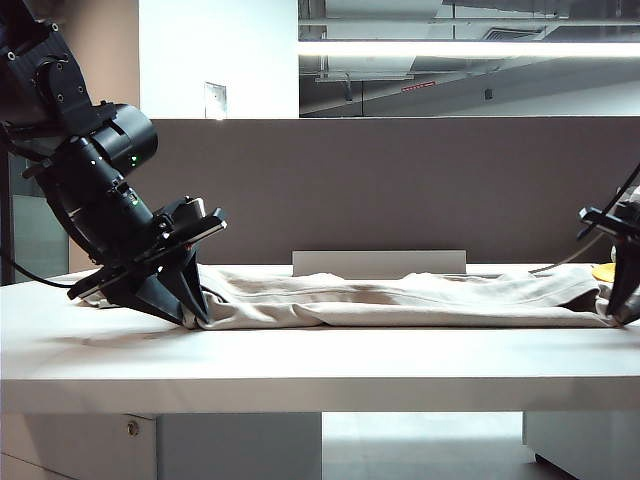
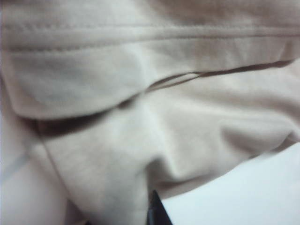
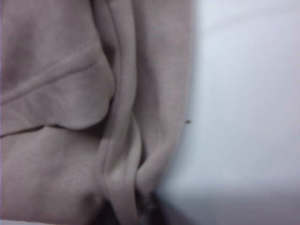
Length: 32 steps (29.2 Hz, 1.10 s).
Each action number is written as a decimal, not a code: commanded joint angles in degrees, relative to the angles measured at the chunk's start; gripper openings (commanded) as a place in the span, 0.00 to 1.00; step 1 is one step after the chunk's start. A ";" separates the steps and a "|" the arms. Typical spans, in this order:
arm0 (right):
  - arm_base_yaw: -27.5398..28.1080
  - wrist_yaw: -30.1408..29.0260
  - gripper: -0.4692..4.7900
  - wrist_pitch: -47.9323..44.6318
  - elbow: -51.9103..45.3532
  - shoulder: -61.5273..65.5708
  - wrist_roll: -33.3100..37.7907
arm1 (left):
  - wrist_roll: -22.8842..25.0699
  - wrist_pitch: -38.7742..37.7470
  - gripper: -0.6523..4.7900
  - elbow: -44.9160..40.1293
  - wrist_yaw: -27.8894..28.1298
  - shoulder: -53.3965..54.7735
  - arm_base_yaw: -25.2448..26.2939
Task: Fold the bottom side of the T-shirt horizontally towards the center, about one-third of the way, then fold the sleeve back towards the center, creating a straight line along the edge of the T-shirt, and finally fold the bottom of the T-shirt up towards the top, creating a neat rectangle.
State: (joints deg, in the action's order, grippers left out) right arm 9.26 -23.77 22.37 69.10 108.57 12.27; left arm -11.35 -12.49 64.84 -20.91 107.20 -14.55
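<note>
The beige T-shirt [image 1: 400, 298] lies across the table as a long, low folded band. My left gripper [image 1: 194, 314] is down at its left end. In the left wrist view that gripper [image 2: 124, 218] is shut on a bunched fold of the T-shirt [image 2: 154, 140], with one dark fingertip [image 2: 157, 212] showing. A hemmed edge with stitch lines [image 2: 140, 35] runs beyond the fold. My right gripper [image 1: 624, 304] sits at the band's right end. In the right wrist view it [image 3: 136, 211] pinches gathered folds of the T-shirt [image 3: 70, 140]; the fingers are dark and blurred.
A yellow object [image 1: 603, 272] lies at the far right behind the right gripper. A low white board [image 1: 380, 262] stands behind the shirt against the grey partition [image 1: 400, 180]. Bare white table [image 1: 330, 355] runs in front of the shirt to the front edge.
</note>
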 commanded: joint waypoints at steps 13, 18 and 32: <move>1.31 -0.20 0.09 4.98 -0.13 -0.76 -2.27 | 3.43 -4.90 0.11 0.00 1.25 -0.22 -0.02; 2.97 -0.17 0.09 7.89 -0.15 -2.80 -4.24 | 6.58 -8.72 0.11 -0.02 2.27 -1.40 -0.02; 5.38 -0.37 0.09 19.10 -1.57 -6.16 -10.01 | 8.37 -18.64 0.11 -2.67 1.55 -7.85 -0.33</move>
State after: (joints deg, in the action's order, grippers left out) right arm 14.55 -24.27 40.16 68.16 102.91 2.76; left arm -3.42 -29.39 63.05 -19.35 100.42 -14.90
